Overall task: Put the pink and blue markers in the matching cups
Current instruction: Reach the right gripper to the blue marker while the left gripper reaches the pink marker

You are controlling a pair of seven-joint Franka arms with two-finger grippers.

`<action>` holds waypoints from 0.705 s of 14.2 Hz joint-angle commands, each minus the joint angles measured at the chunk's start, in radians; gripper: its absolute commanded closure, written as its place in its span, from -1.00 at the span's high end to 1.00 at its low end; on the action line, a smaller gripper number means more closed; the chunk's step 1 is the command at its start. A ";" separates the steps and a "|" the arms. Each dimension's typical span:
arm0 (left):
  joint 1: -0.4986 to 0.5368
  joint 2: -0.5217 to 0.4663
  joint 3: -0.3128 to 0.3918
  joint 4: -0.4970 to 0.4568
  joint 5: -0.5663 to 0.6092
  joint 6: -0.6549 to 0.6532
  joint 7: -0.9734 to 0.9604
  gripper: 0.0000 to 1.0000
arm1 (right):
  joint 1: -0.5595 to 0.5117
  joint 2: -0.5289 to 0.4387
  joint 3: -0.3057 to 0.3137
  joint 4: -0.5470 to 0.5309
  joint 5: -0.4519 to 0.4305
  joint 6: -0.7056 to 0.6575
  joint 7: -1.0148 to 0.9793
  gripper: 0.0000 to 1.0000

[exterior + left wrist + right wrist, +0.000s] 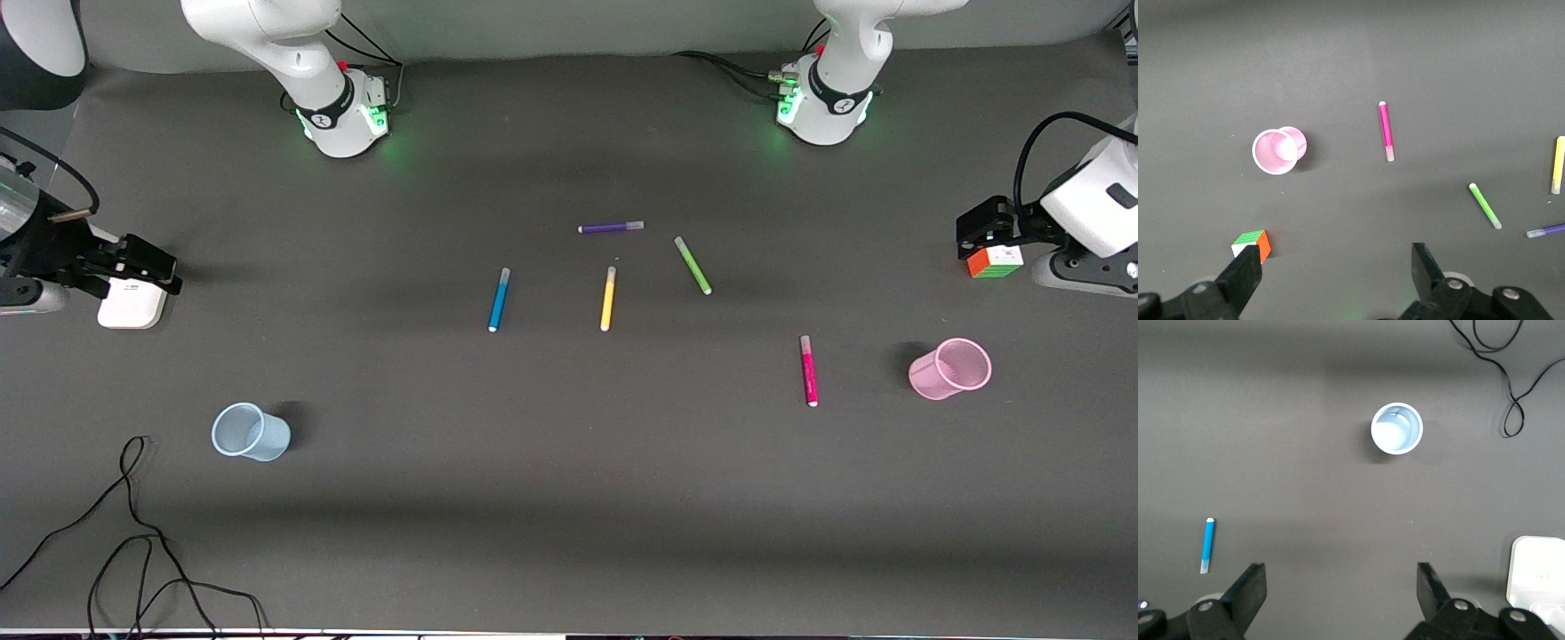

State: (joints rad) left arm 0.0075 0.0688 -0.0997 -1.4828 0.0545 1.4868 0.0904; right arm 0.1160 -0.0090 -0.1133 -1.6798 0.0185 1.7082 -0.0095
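Note:
The blue marker (499,300) lies flat near the table's middle and also shows in the right wrist view (1207,545). The pink marker (808,371) lies flat nearer the front camera, toward the left arm's end, beside the pink cup (951,368). Both show in the left wrist view: marker (1386,131), cup (1300,141). The pale blue cup (249,432) stands toward the right arm's end and is seen from above in the right wrist view (1397,428). My left gripper (981,229) (1335,257) is open and empty. My right gripper (149,267) (1340,572) is open and empty.
A purple pen (611,228), a yellow pen (608,299) and a green pen (693,265) lie near the blue marker. A colour cube (995,260) sits under the left gripper. A white box (133,304) sits under the right gripper. A black cable (133,533) trails near the front edge.

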 commanded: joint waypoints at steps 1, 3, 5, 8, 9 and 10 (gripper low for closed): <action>0.002 -0.001 0.003 0.001 0.011 0.004 0.005 1.00 | 0.013 0.014 -0.003 0.026 -0.012 -0.013 0.006 0.99; 0.002 0.000 0.003 0.001 0.011 0.003 0.006 1.00 | 0.011 0.015 -0.005 0.031 -0.011 -0.013 0.008 0.99; 0.002 0.000 0.003 0.001 0.011 0.004 0.005 1.00 | 0.011 0.014 -0.003 0.026 -0.006 -0.013 0.022 0.99; 0.002 0.002 0.002 0.001 0.010 0.003 0.006 1.00 | 0.046 0.067 -0.003 0.044 0.050 -0.050 0.074 0.99; 0.002 0.003 0.002 0.001 0.010 0.000 0.005 1.00 | 0.051 0.104 -0.003 0.081 0.069 -0.055 0.098 0.98; 0.002 0.003 0.002 0.001 0.010 0.001 0.005 1.00 | 0.056 0.153 -0.003 0.122 0.081 -0.070 0.118 0.98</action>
State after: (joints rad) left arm 0.0088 0.0720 -0.0968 -1.4829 0.0546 1.4867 0.0908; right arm 0.1519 0.0410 -0.1121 -1.6636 0.0656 1.6784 0.0509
